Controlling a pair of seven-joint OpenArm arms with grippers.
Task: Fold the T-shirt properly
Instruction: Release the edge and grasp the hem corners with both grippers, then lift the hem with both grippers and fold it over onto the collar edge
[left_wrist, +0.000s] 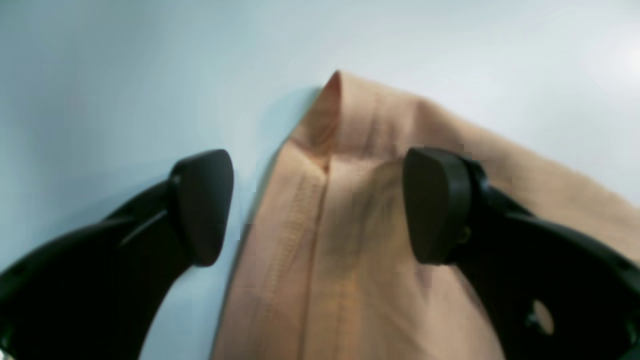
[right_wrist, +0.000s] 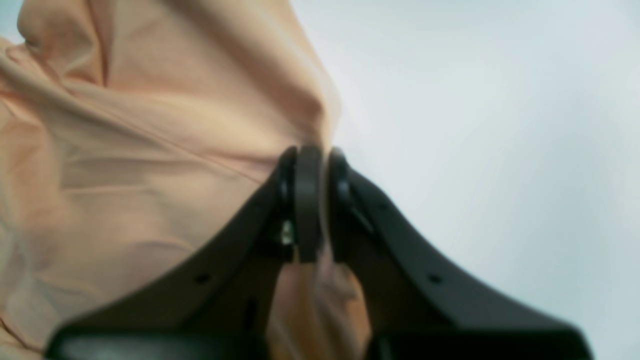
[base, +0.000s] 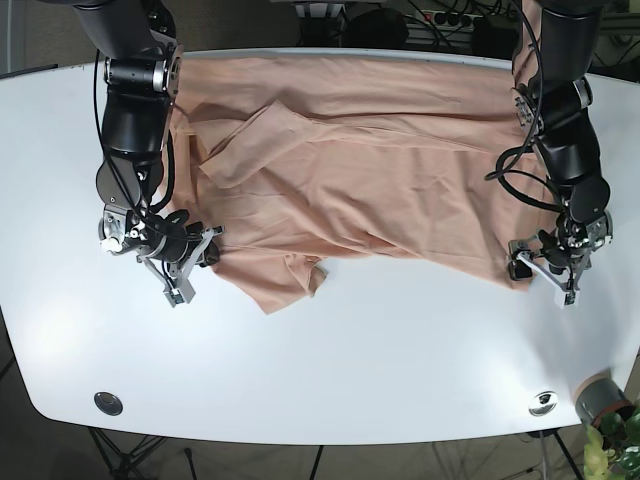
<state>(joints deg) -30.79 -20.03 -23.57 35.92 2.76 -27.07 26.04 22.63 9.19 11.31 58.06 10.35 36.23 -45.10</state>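
**One corner pinched, the other still waiting between open fingers**

While the peach T-shirt (base: 370, 170) lies spread across the upper half of the white table (base: 400, 360) in the base view, its long axis running left to right, the two arms stand at its opposite lower corners. At the lower left of that view, the right gripper (right_wrist: 310, 200) has its jaws pressed together with cloth bunched between them, so it appears to have hold of the shirt's edge. At the lower right, the left gripper (left_wrist: 317, 205) is spread wide; in the left wrist view a seamed corner of the shirt lies flat between its fingers, the right-hand pad over fabric and the left-hand pad over bare table, holding nothing.

What matters next, I judge, is that this corner sits directly under the open jaws, with the rest of the garment extending toward the frame's bottom. Closing there would give both arms a matching grip for carrying the near edge upward over the body.
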